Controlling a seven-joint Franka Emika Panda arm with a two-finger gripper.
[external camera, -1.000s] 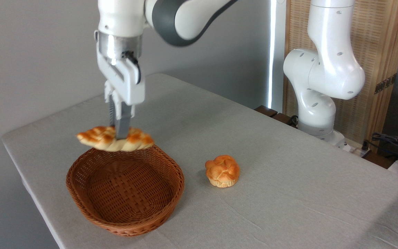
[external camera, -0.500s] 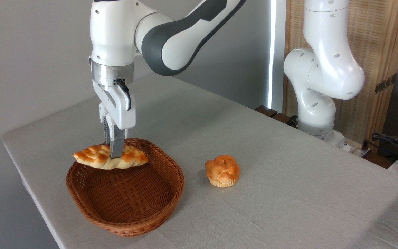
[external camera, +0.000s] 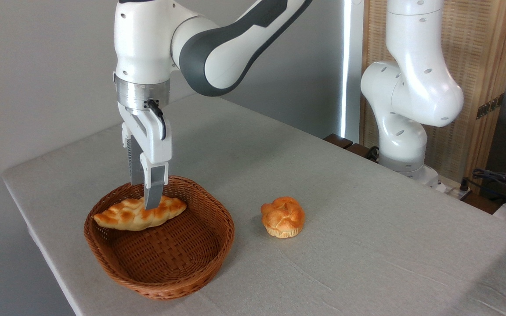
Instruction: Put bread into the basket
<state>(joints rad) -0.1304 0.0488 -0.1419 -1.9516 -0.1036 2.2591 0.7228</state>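
Item: bread (external camera: 139,214), braided loaf, now lying inside the basket (external camera: 200,259) against its far-left wall, one pointed end near the left rim; half a second ago it hung clamped above the rim, so it has been let go and the placing looks essentially done. Item: gripper (external camera: 144,199), fingers parted and holding nothing, tips just above the loaf's middle; whether the near fingertip touches the crust is hard to judge from this angle. Item: small round bun (external camera: 282,216), unmoved on the grey table (external camera: 367,228), well apart to the right of the basket. Markings: no brand, label or legible writing on arm, basket or cloth.
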